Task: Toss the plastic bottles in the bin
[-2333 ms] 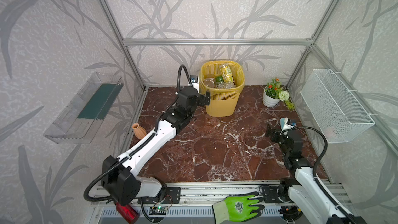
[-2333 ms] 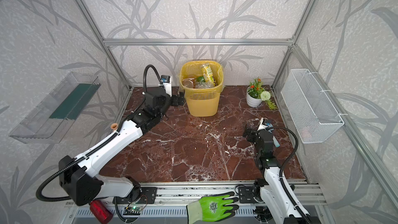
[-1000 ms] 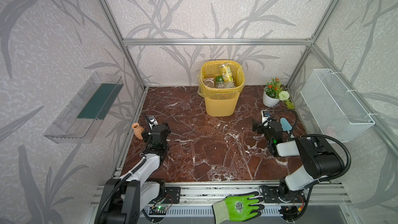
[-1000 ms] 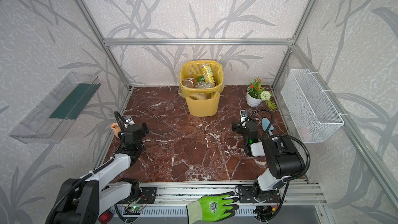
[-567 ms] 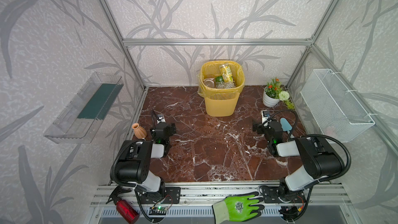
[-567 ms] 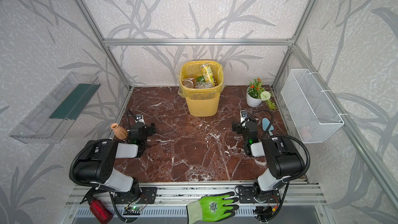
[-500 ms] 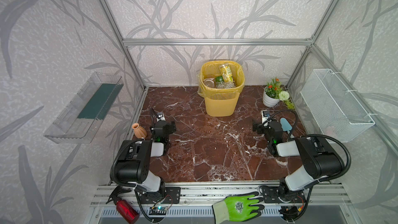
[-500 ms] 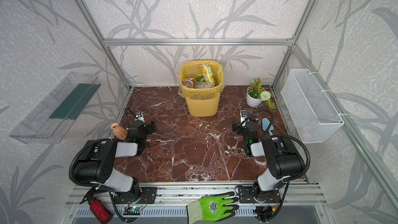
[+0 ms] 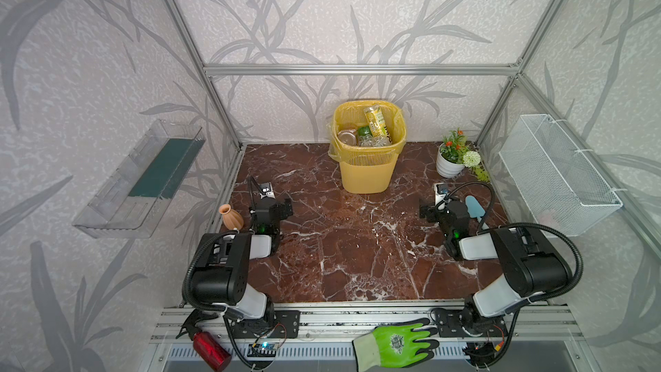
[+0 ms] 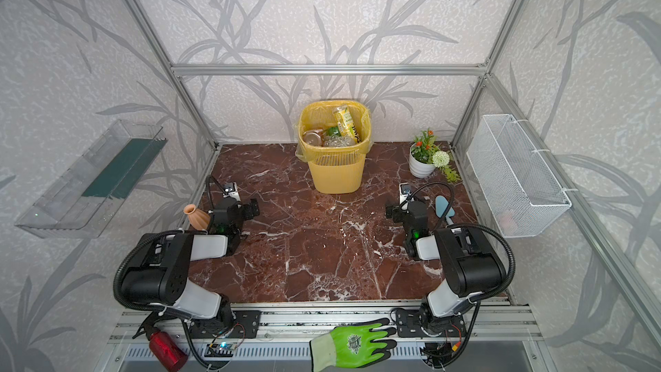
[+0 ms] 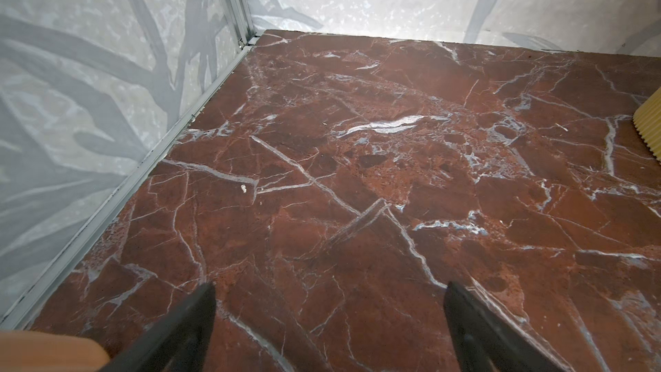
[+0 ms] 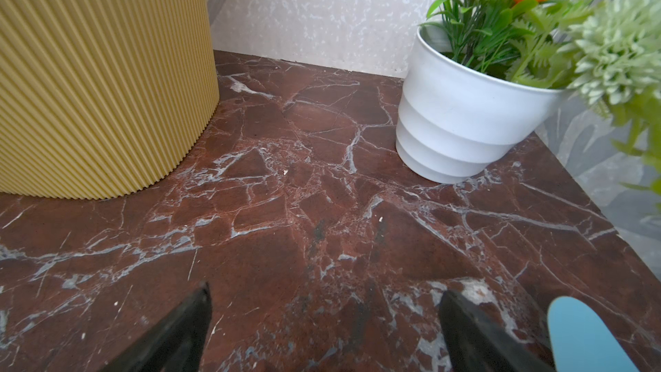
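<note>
The red-brown veined marble tabletop (image 9: pixel 357 245) showed no loose bottles. At its far edge stood the tall yellow slatted plastic bin (image 9: pixel 365 173), lined with a yellow bag (image 9: pixel 331 137). Toward the near side, the left gripper (image 11: pixel 329 286) and the right gripper (image 12: pixel 324 289) hung low over the stone, each spread wide and holding nothing. The small clear and green plastic bottles (image 9: pixel 368 135) were heaped inside the bin, a yellow-labelled bottle (image 10: pixel 346 121) leaning upright against its far right wall. Such bottles were judged light, thin-walled and slick, and easily crushed. A hold across the labelled middle would likely serve better than one at the cap. The task appeared finished.
</note>
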`<state>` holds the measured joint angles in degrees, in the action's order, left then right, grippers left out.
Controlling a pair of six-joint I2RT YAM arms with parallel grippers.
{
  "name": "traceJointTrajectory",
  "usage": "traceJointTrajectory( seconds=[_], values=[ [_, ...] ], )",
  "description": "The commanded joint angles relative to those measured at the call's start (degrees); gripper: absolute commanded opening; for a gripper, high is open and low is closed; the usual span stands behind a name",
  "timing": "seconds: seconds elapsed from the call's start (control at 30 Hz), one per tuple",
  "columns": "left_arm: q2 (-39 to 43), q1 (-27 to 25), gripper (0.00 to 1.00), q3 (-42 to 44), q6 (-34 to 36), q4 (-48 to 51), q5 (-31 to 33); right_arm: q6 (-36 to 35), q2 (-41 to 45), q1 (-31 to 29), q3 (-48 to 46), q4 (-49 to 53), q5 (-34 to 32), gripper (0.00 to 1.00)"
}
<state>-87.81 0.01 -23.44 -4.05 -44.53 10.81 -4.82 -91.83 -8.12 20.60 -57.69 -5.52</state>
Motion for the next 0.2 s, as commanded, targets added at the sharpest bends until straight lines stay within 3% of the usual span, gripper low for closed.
traceJointTrajectory(
  seconds=[0.0, 0.17],
  values=[
    [0.7, 0.2, 0.99, -0.6, 0.7, -0.1, -0.4, -0.6, 0.7, 0.3, 0.2, 0.0, -0.4, 0.99],
    [0.7, 0.2, 0.99, -0.5, 0.7, -0.1, -0.4, -0.7, 0.7, 0.3, -0.1, -0.6, -0.6, 0.99]
  ],
)
